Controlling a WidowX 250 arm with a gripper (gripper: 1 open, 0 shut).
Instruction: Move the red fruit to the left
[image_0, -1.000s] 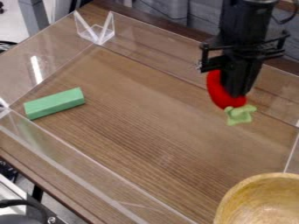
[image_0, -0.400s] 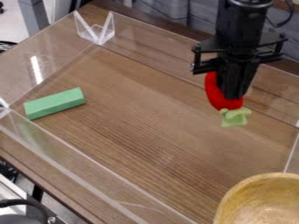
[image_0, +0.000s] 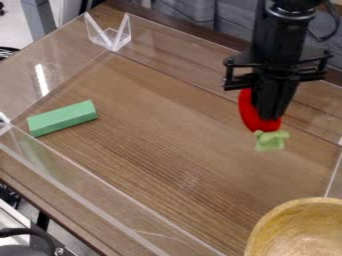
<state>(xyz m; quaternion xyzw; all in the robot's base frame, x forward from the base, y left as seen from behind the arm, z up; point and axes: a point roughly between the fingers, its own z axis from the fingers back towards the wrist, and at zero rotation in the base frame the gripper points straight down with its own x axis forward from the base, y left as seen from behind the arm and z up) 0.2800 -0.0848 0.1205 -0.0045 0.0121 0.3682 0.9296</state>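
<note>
The red fruit (image_0: 253, 110) is a glossy red oval with a pale green leafy end (image_0: 273, 139) pointing down. It hangs at the right side of the wooden table, just above the surface. My black gripper (image_0: 271, 108) comes down from above and is shut on the red fruit, with its fingers covering most of the fruit's right side.
A flat green rectangular block (image_0: 62, 118) lies at the left of the wooden table (image_0: 160, 140). Clear acrylic walls (image_0: 107, 35) ring the table. A round wooden bowl (image_0: 302, 232) sits at the bottom right corner.
The gripper with the red fruit shifted slightly left, then back right and a little lower. The green block stayed put.
</note>
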